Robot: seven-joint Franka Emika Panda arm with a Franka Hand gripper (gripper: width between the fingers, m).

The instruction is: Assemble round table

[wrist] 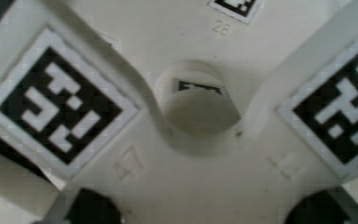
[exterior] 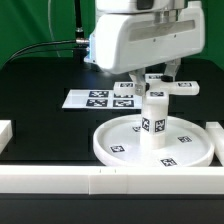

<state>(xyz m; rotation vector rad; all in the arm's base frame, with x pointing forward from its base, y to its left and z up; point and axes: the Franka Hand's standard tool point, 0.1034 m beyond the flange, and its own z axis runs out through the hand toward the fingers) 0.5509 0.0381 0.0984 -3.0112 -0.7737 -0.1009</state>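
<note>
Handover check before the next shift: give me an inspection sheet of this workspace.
Surface: black table, bordered by white bars.
Job's things: round disc lies flat; cylinder post stands upright on it; cross-shaped piece sits at the post's top, under the arm.
Clutter: nothing seen; only the marker board lies behind the disc.
Hand: hand is down at the cross-shaped piece; gripping it by its hub.
Cables: a dark cable runs behind the table.
Surroundings: green backdrop.

post (exterior: 153, 120) upright on disc (exterior: 118, 148) — cross-shaped piece (exterior: 163, 87) atop it, marker board (exterior: 98, 99) behind
</note>
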